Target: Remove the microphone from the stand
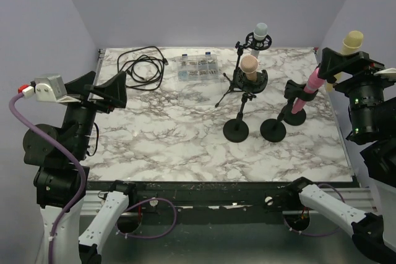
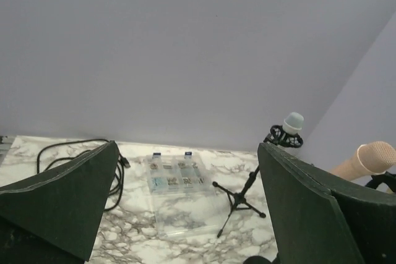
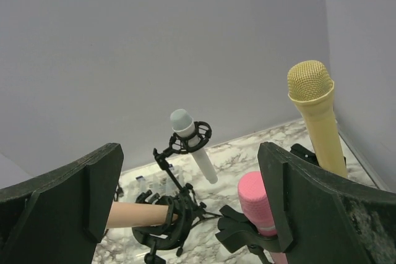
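Closest to me, both arms are raised at the sides of the white marble-patterned table and touch nothing. The left gripper hangs by the left edge with its dark wedge fingers spread and nothing between them. The right gripper, up at the right edge, is likewise wide apart and empty. Just beside that right claw leans the pink handheld microphone, tilted in a black clip above round-based stands. A yellow mesh-headed microphone stands upright at its right. Towards the middle, a beige microphone lies in a ring-shaped mount on its own stand. Further back, a white-tipped microphone sits in a mount on a small black tripod. At the far left lie a coiled black cable and a clear plastic compartment box. The task names no particular microphone; I would guess the pink one, being nearest a claw. It looks rigid and smooth, with some weight in the head, while its stand seems light enough to tip. I would close on the barrel just above the clip, not on the grille, and draw it out along its own axis.
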`<action>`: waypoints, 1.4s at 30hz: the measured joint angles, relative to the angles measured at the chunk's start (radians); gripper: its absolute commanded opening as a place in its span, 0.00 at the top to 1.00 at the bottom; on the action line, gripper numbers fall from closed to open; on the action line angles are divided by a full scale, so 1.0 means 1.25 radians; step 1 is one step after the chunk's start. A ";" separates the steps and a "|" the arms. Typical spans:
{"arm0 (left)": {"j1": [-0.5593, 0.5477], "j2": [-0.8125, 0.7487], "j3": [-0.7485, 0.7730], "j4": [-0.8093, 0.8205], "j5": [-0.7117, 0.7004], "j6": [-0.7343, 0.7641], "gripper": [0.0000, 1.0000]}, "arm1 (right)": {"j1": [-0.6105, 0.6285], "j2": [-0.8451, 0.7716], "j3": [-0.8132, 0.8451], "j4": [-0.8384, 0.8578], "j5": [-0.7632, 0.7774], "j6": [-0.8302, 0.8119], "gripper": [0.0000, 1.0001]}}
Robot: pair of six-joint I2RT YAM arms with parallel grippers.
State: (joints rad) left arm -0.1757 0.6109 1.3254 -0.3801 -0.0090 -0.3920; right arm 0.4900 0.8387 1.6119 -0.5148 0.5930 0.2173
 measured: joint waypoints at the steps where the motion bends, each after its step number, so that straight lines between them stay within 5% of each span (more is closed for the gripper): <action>1: 0.000 0.005 -0.002 -0.007 0.013 -0.004 0.01 | 0.000 0.000 -0.004 -0.005 0.002 0.000 0.00; 14: 0.000 0.041 -0.164 0.148 0.346 -0.110 0.01 | 0.000 -0.029 -0.132 -0.008 -0.051 0.000 0.00; 22: -0.010 0.097 -0.195 0.188 0.413 -0.160 0.11 | 0.000 -0.095 -0.266 -0.009 -0.147 0.032 0.00; 35: -0.420 0.145 -0.416 0.428 0.232 -0.077 0.11 | 0.000 -0.204 -0.463 -0.006 -0.361 0.163 0.00; 42: -0.579 0.300 -0.321 0.526 0.039 0.050 0.11 | 0.000 -0.215 -0.598 0.029 -0.447 0.316 0.00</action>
State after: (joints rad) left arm -0.8989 0.9855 0.9241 0.2775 0.0402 -0.3298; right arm 0.4900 0.5694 0.8646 -0.4782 0.0338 0.6121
